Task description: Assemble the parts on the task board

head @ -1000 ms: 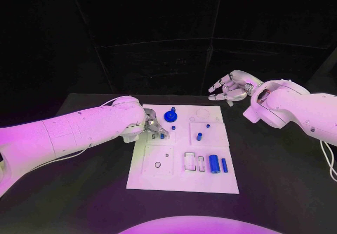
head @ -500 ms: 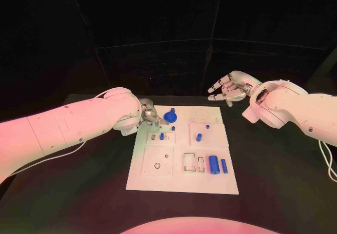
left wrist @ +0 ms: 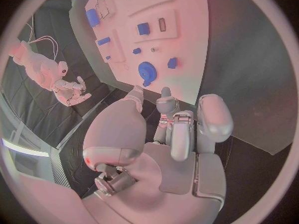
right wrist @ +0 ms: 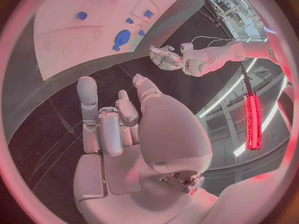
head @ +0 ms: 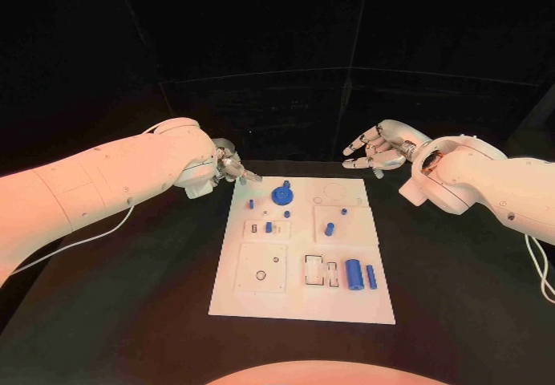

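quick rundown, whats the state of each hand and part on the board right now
left hand: empty, above the table beyond the board's far left corner
right hand: empty, fingers apart, raised beyond the far right corner
task board: flat on the table
round blue part: on the board's far end
large blue cylinder: lying flat on the board

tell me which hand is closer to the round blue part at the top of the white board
Left. The left hand hangs just off the board's far left corner, a short way from the round blue part. The right hand hangs beyond the far right corner, farther off.
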